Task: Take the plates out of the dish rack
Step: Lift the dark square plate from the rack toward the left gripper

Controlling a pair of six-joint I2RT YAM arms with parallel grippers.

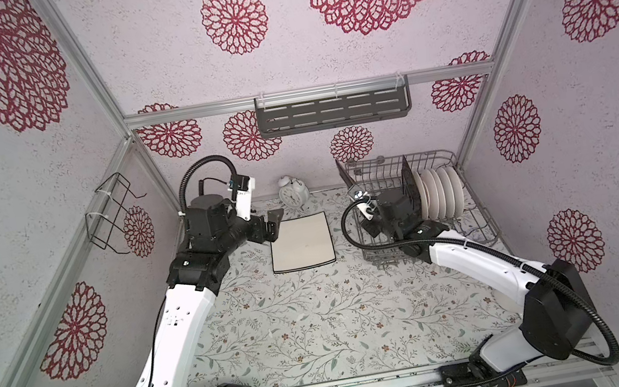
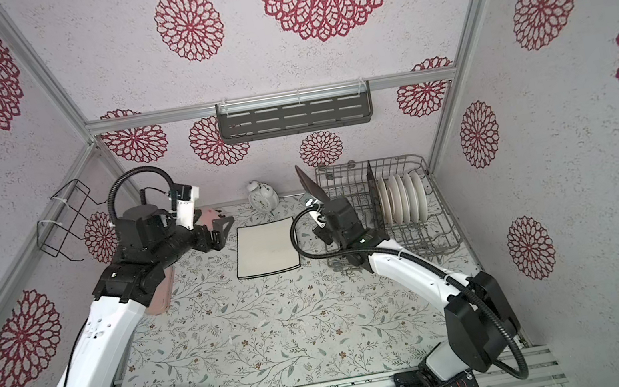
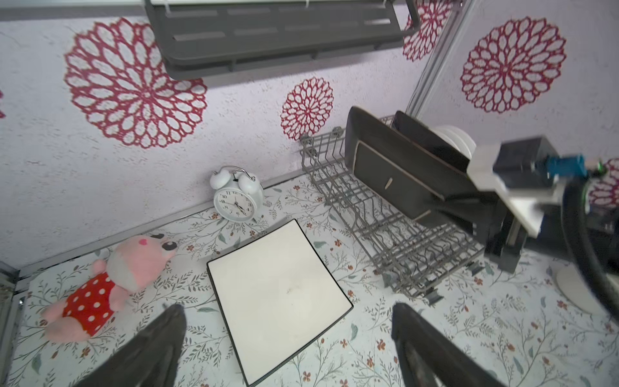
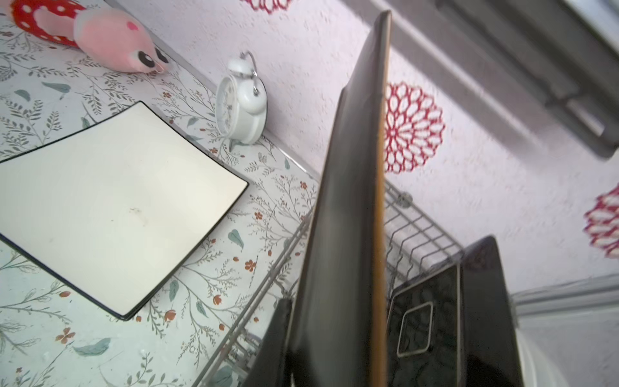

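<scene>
Above the table [image 1: 320, 327], the L gripper [image 1: 274, 223] is seen w/ jaws spread wide and nothing held, just beside the square white black-edged plate [image 1: 301, 242], which is laid flat. The R gripper [image 3: 450, 202] is clamped on a black-backed square plate [image 3: 385, 160], tilted over the dish rack [image 1: 471, 219] at the end nearest the flat plate. Further along the rack, another black-backed plate [image 1: 409, 183] is stood upright, w/ round white plates [image 1: 440, 192] beyond it. A clock [image 1: 293, 193] is set at the back wall.

clock [image 3: 236, 197]: far side, by the back wall; black hour numerals 1–12 round the white dial
plates [image 1: 440, 192]: no lettering legible
elsewhere: nothing readable
</scene>
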